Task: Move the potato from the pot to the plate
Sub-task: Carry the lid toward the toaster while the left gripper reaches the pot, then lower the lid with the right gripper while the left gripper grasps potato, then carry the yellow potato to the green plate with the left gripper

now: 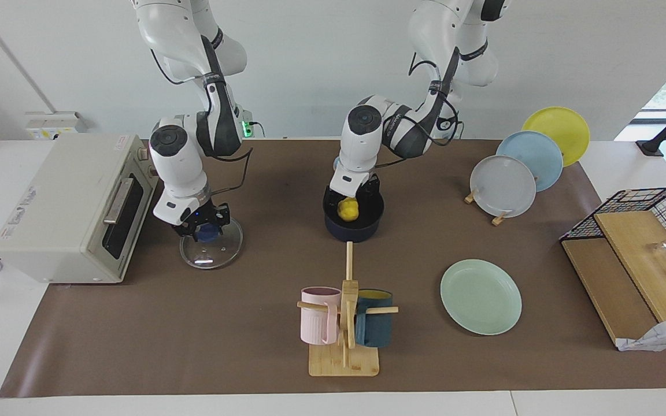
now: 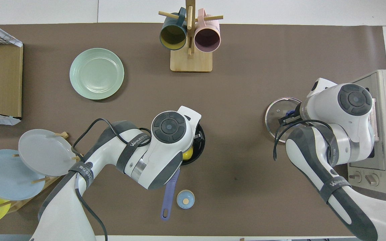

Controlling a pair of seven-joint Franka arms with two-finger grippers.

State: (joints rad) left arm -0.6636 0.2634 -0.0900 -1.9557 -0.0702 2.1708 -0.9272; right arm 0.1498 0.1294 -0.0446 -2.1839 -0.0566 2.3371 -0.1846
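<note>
The yellow potato [image 1: 348, 210] lies in the dark navy pot [image 1: 353, 232] at the middle of the table. A sliver of the potato shows under the arm in the overhead view [image 2: 188, 154]. My left gripper [image 1: 349, 202] is down inside the pot, right on the potato. The pot's blue handle [image 2: 169, 194] points toward the robots. The mint-green plate [image 1: 480, 296] lies bare, farther from the robots than the pot, toward the left arm's end; it also shows in the overhead view [image 2: 96, 73]. My right gripper [image 1: 206, 230] is at the blue knob of a glass lid [image 1: 217, 251] lying flat on the table.
A toaster oven [image 1: 73, 208] stands at the right arm's end. A mug rack [image 1: 346, 323] stands just past the pot. Grey, light-blue and yellow plates lean in a rack [image 1: 503, 186]. A wire basket with boards [image 1: 628, 254] sits at the left arm's end. A small blue disc [image 2: 185, 199] lies by the handle.
</note>
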